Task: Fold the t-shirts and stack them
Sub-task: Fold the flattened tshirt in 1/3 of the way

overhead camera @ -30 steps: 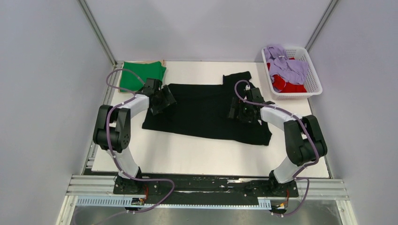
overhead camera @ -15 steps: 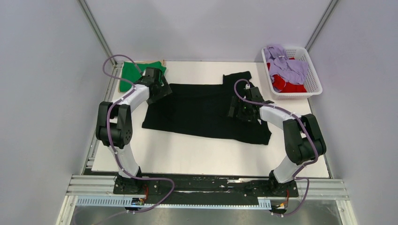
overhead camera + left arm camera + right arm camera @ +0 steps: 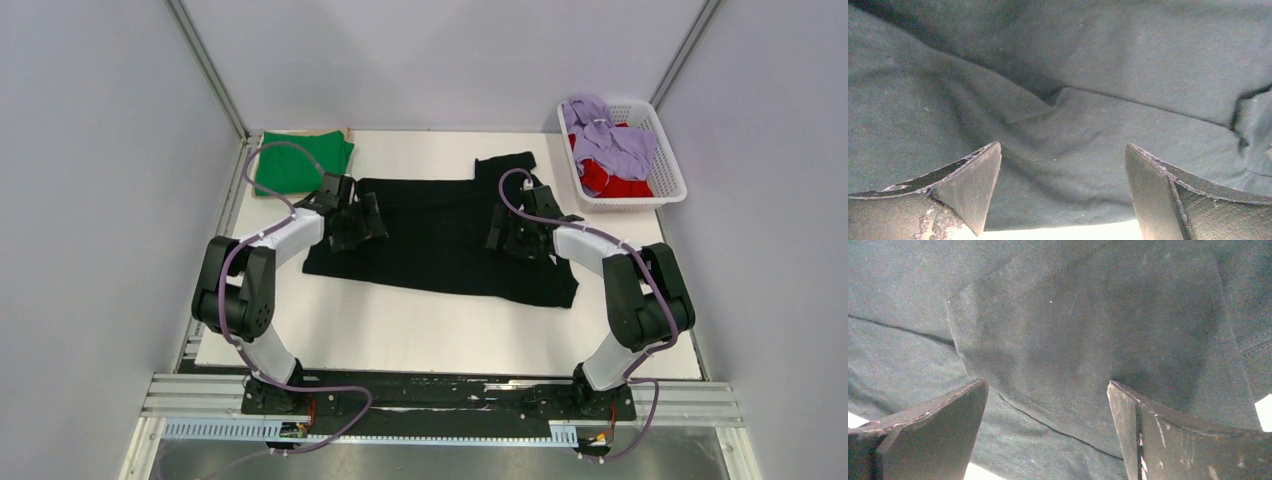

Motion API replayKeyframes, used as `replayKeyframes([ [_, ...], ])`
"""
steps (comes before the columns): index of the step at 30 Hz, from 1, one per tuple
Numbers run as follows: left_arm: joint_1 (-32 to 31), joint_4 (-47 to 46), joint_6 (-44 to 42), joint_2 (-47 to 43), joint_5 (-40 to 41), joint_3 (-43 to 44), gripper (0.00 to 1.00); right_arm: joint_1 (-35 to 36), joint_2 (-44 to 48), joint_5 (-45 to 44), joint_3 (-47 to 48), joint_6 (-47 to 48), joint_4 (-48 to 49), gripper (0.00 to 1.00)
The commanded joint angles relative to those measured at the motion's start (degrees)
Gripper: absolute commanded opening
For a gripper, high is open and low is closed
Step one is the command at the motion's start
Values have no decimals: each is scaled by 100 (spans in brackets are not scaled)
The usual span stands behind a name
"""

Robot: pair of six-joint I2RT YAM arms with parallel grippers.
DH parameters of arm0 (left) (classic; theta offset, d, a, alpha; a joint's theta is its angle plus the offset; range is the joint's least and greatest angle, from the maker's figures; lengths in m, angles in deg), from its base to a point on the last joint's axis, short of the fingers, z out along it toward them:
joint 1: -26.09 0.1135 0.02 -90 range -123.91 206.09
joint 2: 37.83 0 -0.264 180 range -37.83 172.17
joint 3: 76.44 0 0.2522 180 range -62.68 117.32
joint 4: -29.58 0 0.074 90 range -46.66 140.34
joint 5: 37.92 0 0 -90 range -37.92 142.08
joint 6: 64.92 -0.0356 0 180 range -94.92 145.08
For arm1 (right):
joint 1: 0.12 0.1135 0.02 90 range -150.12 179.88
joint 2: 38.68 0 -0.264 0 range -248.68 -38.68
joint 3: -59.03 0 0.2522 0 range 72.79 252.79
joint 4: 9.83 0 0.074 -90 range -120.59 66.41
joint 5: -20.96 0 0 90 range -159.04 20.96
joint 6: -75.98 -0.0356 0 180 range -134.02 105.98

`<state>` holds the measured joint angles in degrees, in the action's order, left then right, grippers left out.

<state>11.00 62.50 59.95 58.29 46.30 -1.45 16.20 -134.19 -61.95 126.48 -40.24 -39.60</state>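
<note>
Black fabric t-shirt (image 3: pixel 440 240), beneath left fingers (image 3: pixel 968 175) and right fingers (image 3: pixel 1158 430), both spread; fold could be skewed if only one layer is caught.

The top camera hangs high above and behind the robot and looks down and forward, far enough off to take in the whole table (image 3: pixel 430 335). The left wrist camera sits just behind the left gripper (image 3: pixel 1063 150) and looks along its spread fingers (image 3: pixel 965 182), so near that the tee (image 3: pixel 1088 90) fills almost all its frame. The right wrist camera looks likewise past the right gripper (image 3: pixel 1048 385), just as near. All three views share the tee: the left wrist view covers its left part, the right wrist view its right
</note>
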Motion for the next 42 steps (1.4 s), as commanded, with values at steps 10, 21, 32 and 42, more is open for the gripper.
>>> replayKeyframes([
  [10, -201, 610, 379, 111, 397, -556, 100, 21, 56, -74, -771, -486, -693, 100],
  [21, -854, 1452, 1035, -1630, 632, -2136, 100, 571, 1472, -702, -1657, -1331, -2490, 100],
  [32, -1215, 2114, 1568, -2665, 785, -2566, 100, 786, 2035, -428, -1952, -1888, -2989, 100],
  [42, -1225, 2183, 1842, -2956, 1234, -2602, 100, 777, 2230, -1026, -2013, -2261, -3022, 100],
])
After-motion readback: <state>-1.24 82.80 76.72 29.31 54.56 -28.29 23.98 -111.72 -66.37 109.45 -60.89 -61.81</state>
